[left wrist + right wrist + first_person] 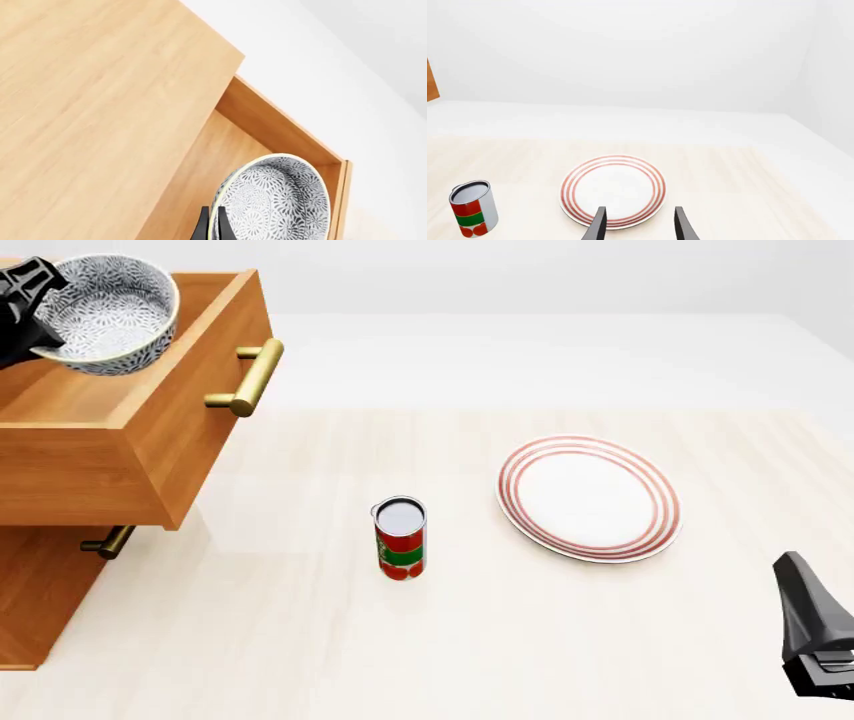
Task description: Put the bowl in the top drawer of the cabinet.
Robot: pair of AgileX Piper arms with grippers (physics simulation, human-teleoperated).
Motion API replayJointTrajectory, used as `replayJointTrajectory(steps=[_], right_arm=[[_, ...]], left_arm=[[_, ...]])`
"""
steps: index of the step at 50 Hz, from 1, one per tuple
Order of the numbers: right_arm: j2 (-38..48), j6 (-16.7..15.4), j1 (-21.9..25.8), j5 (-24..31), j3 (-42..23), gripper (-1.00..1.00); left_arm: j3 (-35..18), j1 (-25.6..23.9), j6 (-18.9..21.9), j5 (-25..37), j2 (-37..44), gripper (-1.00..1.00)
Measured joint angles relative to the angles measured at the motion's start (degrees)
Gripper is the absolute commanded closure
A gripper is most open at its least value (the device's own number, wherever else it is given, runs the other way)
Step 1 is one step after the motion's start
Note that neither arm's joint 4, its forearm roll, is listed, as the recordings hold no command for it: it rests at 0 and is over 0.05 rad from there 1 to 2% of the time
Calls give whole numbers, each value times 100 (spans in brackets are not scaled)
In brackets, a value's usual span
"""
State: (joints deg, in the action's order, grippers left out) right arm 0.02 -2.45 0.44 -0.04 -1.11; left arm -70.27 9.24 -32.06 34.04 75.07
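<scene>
The bowl [110,308], white with a dense blue-grey lacy pattern, hangs tilted over the pulled-out top drawer [80,468] of the orange-brown cabinet [47,600]. My left gripper [30,298] is shut on the bowl's rim on the side toward the cabinet. In the left wrist view both dark fingers of the left gripper [213,211] pinch the rim of the bowl [283,197], which sits inside the walls of the drawer [280,125], beside the cabinet top [100,100]. I cannot tell whether the bowl touches the drawer floor. My right gripper [639,226] stands open over the table, holding nothing.
The drawer's brass bar handle [248,375] juts toward the table's middle; the lower drawer's smaller handle [107,540] is below it. A red and green can [399,538] stands mid-table. A flat white plate with red rings [589,498] lies right of it, just ahead of my right gripper [803,600].
</scene>
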Motion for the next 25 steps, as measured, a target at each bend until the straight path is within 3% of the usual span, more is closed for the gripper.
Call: replayJointTrajectory(steps=[25], right_arm=[[0, 0, 0, 0, 0, -100]], left_arm=[[-5, 24, 2, -64, 102, 100]])
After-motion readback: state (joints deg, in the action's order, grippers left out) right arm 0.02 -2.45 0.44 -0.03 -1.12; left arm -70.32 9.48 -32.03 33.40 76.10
